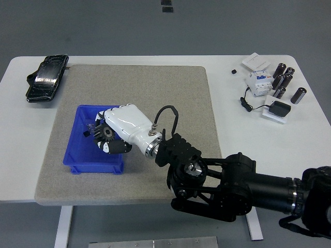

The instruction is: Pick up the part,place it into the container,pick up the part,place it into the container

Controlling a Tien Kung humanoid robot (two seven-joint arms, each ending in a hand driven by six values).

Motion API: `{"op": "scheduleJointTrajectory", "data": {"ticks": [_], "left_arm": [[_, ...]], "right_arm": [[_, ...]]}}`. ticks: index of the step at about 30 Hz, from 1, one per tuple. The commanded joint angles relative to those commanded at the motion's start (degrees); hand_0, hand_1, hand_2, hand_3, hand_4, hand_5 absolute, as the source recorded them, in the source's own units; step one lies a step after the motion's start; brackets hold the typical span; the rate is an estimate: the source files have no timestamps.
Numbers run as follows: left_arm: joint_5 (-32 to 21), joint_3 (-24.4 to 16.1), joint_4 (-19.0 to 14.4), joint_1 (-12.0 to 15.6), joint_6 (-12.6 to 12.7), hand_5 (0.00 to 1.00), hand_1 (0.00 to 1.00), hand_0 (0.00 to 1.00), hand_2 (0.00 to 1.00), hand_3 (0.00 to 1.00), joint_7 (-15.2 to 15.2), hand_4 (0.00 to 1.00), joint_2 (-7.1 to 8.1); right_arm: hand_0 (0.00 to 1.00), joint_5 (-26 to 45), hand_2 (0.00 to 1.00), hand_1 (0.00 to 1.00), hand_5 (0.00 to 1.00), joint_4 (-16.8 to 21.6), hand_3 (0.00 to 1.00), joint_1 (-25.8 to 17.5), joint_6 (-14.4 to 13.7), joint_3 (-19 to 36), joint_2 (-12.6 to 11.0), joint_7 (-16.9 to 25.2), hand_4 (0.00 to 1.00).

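Note:
My right hand point(104, 139), white with black fingers, reaches in from the lower right and hovers over the blue container point(75, 150) at the mat's left. Its fingers are curled around a small black gear point(108, 133), held above the container's right half. Inside the container, a small black part point(85, 134) and a thin wire lie near the far left, partly hidden by the hand. My left hand is out of the picture.
A grey mat point(155, 93) covers the table's middle. A black device point(46, 77) lies at the far left. At the far right are several dark cylinders point(284, 80), a white breaker point(258, 80) and a black adapter point(280, 108) with its cable.

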Motion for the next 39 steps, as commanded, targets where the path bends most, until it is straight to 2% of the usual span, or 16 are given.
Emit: {"op": "scheduleJointTrajectory", "data": {"ticks": [1,2,7,8,13,14,19,20,25,26,30,31,32,37,38,39], "left_arm": [[0.1,0.0,0.0,0.0,0.0,0.325,0.666,0.720,0.658,0.604,0.0,0.684,-0.01],[0.2,-0.1,0.0,0.0,0.0,0.324,0.666,0.720,0.657,0.604,0.0,0.685,-0.01],[0.4,-0.2,0.0,-0.1,-0.1,0.324,0.666,0.720,0.657,0.604,0.1,0.685,-0.03],[0.5,-0.3,0.0,-0.1,-0.1,0.325,0.665,0.720,0.655,0.603,0.2,0.685,-0.03],[0.6,-0.4,0.0,-0.2,-0.2,0.325,0.665,0.720,0.655,0.603,0.2,0.685,-0.04],[0.6,-0.3,0.0,-0.2,-0.2,0.325,0.665,0.720,0.653,0.603,0.2,0.685,-0.05],[0.7,-0.3,0.0,-0.4,-0.2,0.325,0.665,0.720,0.653,0.603,0.2,0.685,-0.13],[0.7,-0.3,0.0,-0.4,-0.3,0.323,0.665,0.719,0.633,0.593,0.2,0.682,-0.14],[0.8,-0.3,0.0,-0.4,-0.4,0.323,0.665,0.719,0.633,0.593,0.3,0.682,-0.18],[0.8,-0.3,0.0,-0.4,-0.4,0.321,0.665,0.720,0.624,0.586,0.3,0.682,-0.19],[0.7,-0.3,0.0,-0.3,-0.3,0.321,0.665,0.720,0.624,0.586,0.3,0.682,-0.23],[0.7,-0.2,0.0,-0.3,-0.3,0.321,0.665,0.720,0.624,0.586,0.3,0.682,-0.24],[0.7,-0.2,0.0,-0.3,-0.3,0.318,0.665,0.720,0.623,0.586,0.3,0.681,-0.25],[0.4,-0.1,0.0,-0.1,-0.3,0.318,0.665,0.720,0.623,0.586,0.1,0.681,-0.27],[0.3,-0.1,0.0,-0.1,-0.2,0.314,0.665,0.720,0.624,0.585,0.1,0.680,-0.28],[0.2,0.0,0.0,-0.1,-0.2,0.314,0.665,0.720,0.624,0.585,0.1,0.680,-0.28]], "right_arm": [[0.318,0.4,0.387,0.366,0.019,-0.4,0.429,0.1,-0.2,-0.5,0.0,0.3,0.272],[0.492,0.9,0.614,0.585,0.098,-0.8,0.614,0.2,-0.4,-0.8,0.0,0.5,0.429],[0.492,3.6,0.614,0.585,0.098,-3.3,0.614,0.4,-1.5,-2.8,0.0,1.6,0.429],[0.751,4.0,0.788,0.781,0.221,-3.5,0.713,0.4,-1.8,-3.1,0.0,1.8,0.421],[0.751,4.9,0.788,0.781,0.221,-3.9,0.713,0.5,-3.8,-4.2,0.0,1.9,0.421],[0.821,5.0,0.840,0.829,0.243,-3.8,0.795,0.5,-4.1,-4.3,0.0,1.8,0.516],[0.821,5.2,0.840,0.829,0.243,-3.2,0.795,0.5,-5.3,-4.1,0.0,1.8,0.516],[0.842,5.4,0.852,0.847,0.247,-3.2,0.851,0.5,-5.5,-4.0,0.0,1.8,0.594],[0.842,7.6,0.852,0.847,0.247,-3.4,0.851,-0.1,-6.2,-2.9,0.0,2.7,0.594],[0.817,7.8,0.838,0.831,0.258,-3.5,0.840,-0.3,-6.4,-2.4,0.0,2.7,0.609],[0.817,7.7,0.838,0.831,0.258,-4.1,0.840,-1.2,-6.9,0.6,-0.2,2.3,0.609],[0.817,7.6,0.838,0.831,0.258,-4.2,0.840,-1.4,-6.9,1.4,-0.5,2.1,0.609],[0.707,7.4,0.794,0.756,0.246,-4.3,0.803,-1.7,-6.9,2.2,-1.0,1.9,0.600],[0.707,6.0,0.794,0.756,0.246,-4.1,0.803,-4.4,-6.7,5.3,-5.1,0.9,0.600],[0.590,5.8,0.764,0.689,0.288,-4.0,0.778,-5.0,-6.6,5.7,-5.9,0.7,0.637],[0.590,5.7,0.764,0.689,0.288,-3.8,0.778,-5.6,-6.4,6.1,-6.8,0.6,0.637]]}}
